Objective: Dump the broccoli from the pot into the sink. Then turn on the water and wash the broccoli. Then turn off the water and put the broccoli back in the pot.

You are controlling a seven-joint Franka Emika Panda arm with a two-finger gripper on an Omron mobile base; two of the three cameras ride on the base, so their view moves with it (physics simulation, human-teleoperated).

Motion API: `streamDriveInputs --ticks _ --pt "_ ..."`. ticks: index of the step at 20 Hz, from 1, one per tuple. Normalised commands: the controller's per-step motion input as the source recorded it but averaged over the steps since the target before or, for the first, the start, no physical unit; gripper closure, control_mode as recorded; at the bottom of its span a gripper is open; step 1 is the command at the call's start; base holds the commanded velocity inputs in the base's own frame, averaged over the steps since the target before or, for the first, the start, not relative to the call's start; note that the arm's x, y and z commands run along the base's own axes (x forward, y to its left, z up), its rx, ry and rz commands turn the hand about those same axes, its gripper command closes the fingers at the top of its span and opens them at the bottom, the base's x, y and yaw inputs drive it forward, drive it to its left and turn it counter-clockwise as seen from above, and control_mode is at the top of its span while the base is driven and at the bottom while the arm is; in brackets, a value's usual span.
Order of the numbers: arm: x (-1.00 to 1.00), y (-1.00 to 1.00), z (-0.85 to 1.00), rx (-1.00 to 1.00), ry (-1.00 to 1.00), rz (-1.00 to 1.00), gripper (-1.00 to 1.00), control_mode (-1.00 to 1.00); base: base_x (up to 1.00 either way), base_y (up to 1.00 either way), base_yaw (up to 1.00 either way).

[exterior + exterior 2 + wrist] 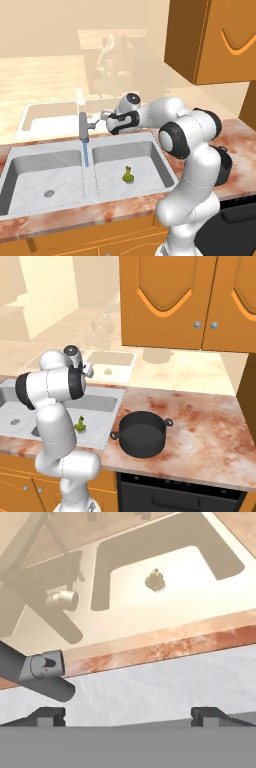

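Your tool (103,115) sits spread beside the faucet (83,128); the water (85,154) misses the broccoli (128,174), so it may stay unwashed.

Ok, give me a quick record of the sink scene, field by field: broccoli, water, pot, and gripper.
broccoli: lying in right basin of sink, away from the stream
water: running from faucet, falling at the divider between basins
pot: upright on counter right of sink, nothing visible in it
gripper: by faucet handle, jaws open, holding nothing
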Motion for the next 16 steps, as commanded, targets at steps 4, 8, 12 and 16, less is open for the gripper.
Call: streamDriveInputs --ticks 4,8,12,16 --pt "0.00 0.00 0.00 0.00 0.05 0.00 -1.00 -1.00 0.00 0.00 0.00" --pt "-0.01 0.00 -0.08 0.00 0.07 0.00 -1.00 -1.00 0.00 0.00 0.00" --pt "-0.08 -0.01 -0.22 0.00 0.10 0.00 -1.00 -1.00 0.00 0.00 0.00" --pt "-0.01 -0.13 -0.10 0.00 0.08 0.00 -1.00 -1.00 0.00 0.00 0.00"
